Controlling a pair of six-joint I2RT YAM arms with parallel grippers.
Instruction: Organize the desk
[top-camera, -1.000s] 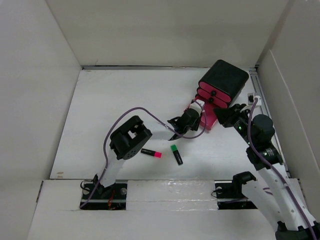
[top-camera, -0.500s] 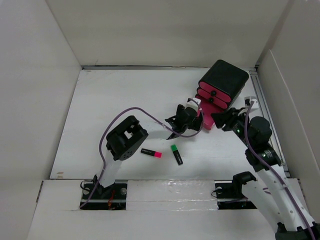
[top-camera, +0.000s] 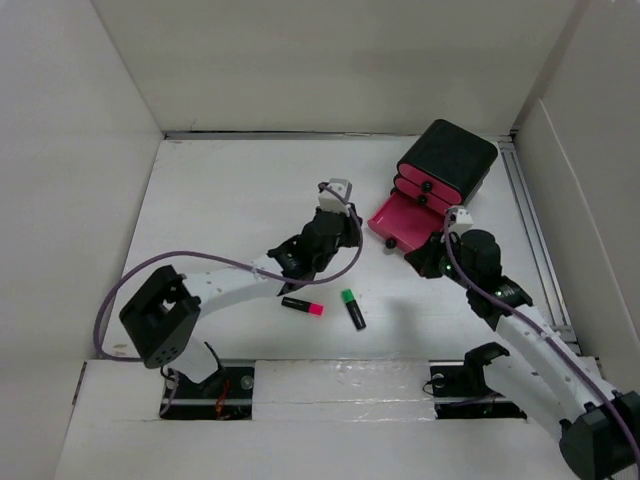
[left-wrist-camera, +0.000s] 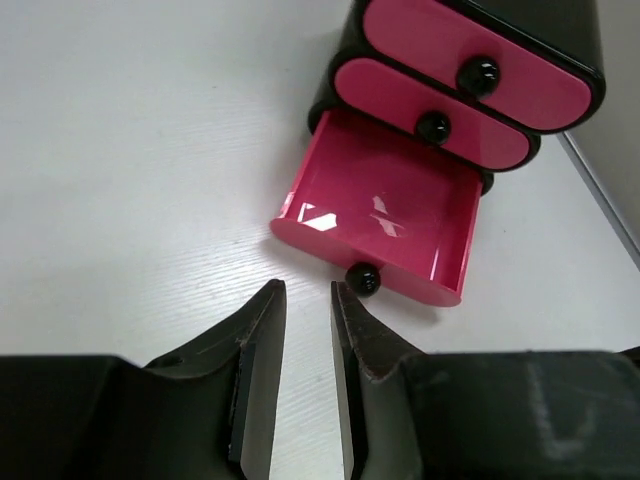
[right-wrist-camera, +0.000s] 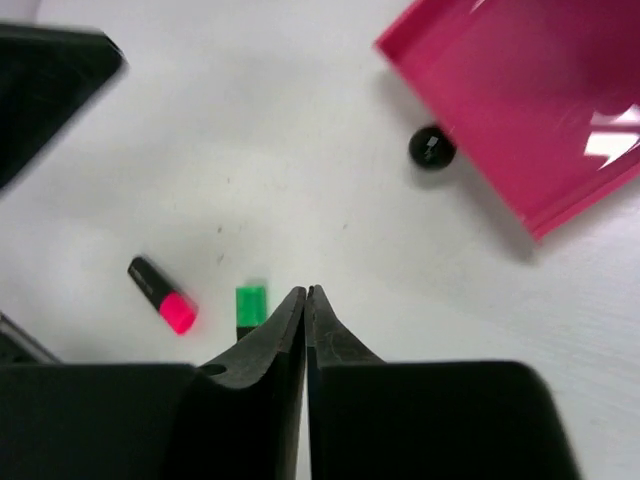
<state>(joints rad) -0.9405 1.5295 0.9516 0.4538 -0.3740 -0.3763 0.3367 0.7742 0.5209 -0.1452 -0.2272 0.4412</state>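
Lying flat beneath everything, the table (top-camera: 215, 205) is carrying two short highlighters near the arms' bases. It is also carrying a small black box (top-camera: 448, 158) toward its far right corner, whose lowest pink drawer (left-wrist-camera: 385, 215) is standing pulled out and looking empty. Being fixed and matte, the table is nothing to grasp; the loose things on it are.

The left end effector (left-wrist-camera: 308, 292) is hovering well above the table, back from the drawer's knob (left-wrist-camera: 363, 279), its fingers parted by a narrow gap and gripping nothing. The right end effector (right-wrist-camera: 305, 293) is hanging over the table with its fingers pressed together, also empty.

The pink-tipped highlighter (top-camera: 302, 306) and the green-tipped highlighter (top-camera: 352, 309) are lying near each other but apart, between the two arms. Both are looking light, rigid and smooth-bodied, so a glancing pinch is probably going to make them roll or slip. Closing across the middle of the barrel, fingers square to its length, is looking like the safest hold.
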